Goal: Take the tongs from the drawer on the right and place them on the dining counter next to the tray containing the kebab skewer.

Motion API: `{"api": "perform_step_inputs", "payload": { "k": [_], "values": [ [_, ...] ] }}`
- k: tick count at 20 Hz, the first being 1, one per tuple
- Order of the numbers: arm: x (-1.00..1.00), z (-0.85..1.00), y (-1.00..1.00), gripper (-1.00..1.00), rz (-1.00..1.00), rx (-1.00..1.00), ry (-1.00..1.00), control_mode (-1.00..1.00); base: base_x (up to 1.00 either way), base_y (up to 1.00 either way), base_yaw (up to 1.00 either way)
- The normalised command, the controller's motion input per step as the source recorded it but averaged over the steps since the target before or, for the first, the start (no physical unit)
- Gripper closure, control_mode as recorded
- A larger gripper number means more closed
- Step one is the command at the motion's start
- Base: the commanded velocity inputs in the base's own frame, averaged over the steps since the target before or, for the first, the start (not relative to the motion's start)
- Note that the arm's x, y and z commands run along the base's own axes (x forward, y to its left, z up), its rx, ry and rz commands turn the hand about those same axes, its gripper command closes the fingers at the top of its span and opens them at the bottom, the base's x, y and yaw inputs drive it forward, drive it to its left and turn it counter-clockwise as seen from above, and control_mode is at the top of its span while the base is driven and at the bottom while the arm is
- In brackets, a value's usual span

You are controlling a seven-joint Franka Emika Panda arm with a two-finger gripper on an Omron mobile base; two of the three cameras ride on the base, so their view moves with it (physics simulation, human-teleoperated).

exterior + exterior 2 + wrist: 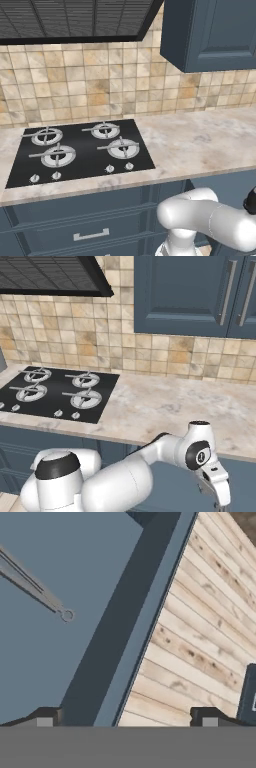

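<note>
The hand view looks down into the open drawer [116,637], with its navy floor on the left and its front wall running diagonally. The slim grey tongs [36,588] lie on that floor at the upper left, ring end pointing toward the middle. My gripper [126,718] is open, with nothing between its fingertips. It hangs over the drawer's front wall, well apart from the tongs. In the right base view the hand [216,485] reaches down below the worktop edge at the lower right. The dining counter, the tray and the kebab skewer are out of view.
Beyond the drawer front lies pale wooden floor [200,642]. Above are a stone worktop [205,140] with a black hob [80,150], a range hood [75,20] and navy wall cabinets [190,291]. Lower navy drawers with a silver bar handle [91,234] sit under the hob.
</note>
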Motion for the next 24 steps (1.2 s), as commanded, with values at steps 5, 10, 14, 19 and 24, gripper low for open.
{"api": "perform_step_inputs", "payload": {
  "k": [5, 10, 14, 19, 24],
  "values": [
    [0.02, 0.00, 0.00, -1.00, 0.19, 0.02, 0.00, -1.00, 0.00, 0.00, 0.00],
    [0.15, 0.00, 0.00, -1.00, 0.18, 0.04, 0.00, -1.00, 0.00, 0.00, 0.00],
    [0.28, 0.00, 0.00, -1.00, 0.16, 0.07, 0.01, -1.00, 0.00, 0.00, 0.00],
    [0.22, 0.00, 0.00, -1.00, 0.14, 0.06, 0.00, -1.00, 0.00, 0.00, 0.00],
    [0.08, -0.06, 0.00, -1.00, 0.17, 0.01, 0.05, -1.00, 0.00, 0.00, 0.00]
  ]
}}
